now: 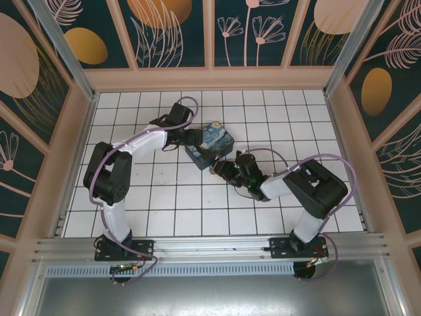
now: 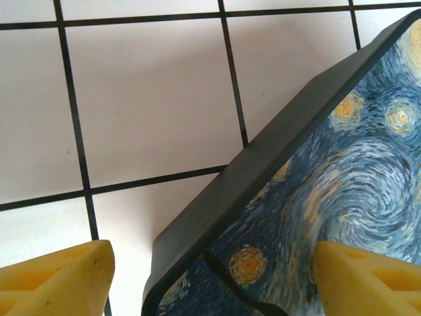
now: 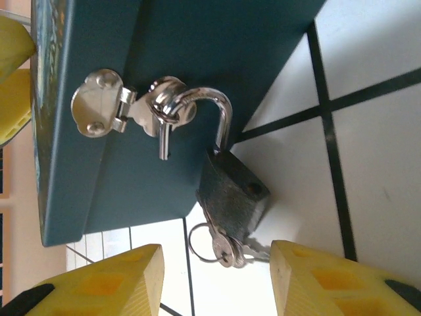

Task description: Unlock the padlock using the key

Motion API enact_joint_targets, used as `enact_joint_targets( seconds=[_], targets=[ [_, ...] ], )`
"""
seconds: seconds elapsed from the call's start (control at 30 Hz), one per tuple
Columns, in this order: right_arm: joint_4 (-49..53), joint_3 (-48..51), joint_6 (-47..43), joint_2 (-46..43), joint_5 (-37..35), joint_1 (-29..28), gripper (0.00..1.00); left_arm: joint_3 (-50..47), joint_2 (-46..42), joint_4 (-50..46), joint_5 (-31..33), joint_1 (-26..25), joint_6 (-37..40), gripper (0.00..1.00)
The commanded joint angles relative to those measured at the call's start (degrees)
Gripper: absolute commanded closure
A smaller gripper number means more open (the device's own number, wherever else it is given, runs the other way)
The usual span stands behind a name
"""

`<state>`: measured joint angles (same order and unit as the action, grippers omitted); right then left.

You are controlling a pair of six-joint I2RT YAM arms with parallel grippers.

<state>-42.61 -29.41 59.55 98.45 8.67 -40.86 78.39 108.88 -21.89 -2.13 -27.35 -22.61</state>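
Two end effectors attend one blue box (image 3: 164, 66). The right end effector (image 3: 217, 280) stands apart, a yellow finger on either side of the key (image 3: 227, 250), placed to close on it. The key looks seated in the base of the padlock (image 3: 231, 194), though how deep I cannot tell. The padlock hangs by its shackle from the box's hasp (image 3: 108, 112). The left end effector (image 2: 210, 283), also apart, straddles a corner of the box, probably to brace it on the worktop (image 2: 151, 99).

- Counter (image 1: 164, 197): white tiles, thin black grid lines, evenly lit.
- Walls (image 1: 177, 33) around the counter: dark teal panels with pale flowers, leaves and orange ovals, set in peach frames.
- Metal posts (image 1: 62, 46) at the counter's far corners.
- Aluminium rail (image 1: 210, 247) along its near edge.
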Motion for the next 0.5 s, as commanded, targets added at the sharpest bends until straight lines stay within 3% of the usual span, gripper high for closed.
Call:
enact_joint_targets(
  seconds=[0.0,0.3,0.4,0.47],
  targets=[
    [-1.73,-1.82,1.36,4.47,-1.9,-0.03,0.54,1.63,1.16,-0.77,-2.48,0.19,2.36,0.23],
    [-6.34,-0.29,2.26,7.29,-2.86,0.11,0.58,0.74,2.46,-2.84,-4.4,0.2,4.85,0.31],
    [-16.45,3.84,4.87,7.99,-4.77,0.03,0.6,0.57,2.69,-3.04,-5.68,0.2,4.64,0.32],
    [-17.47,4.81,5.92,7.14,-4.43,0.66,0.6,1.35,2.78,-3.65,-4.76,0.2,3.78,0.32]
  ],
)
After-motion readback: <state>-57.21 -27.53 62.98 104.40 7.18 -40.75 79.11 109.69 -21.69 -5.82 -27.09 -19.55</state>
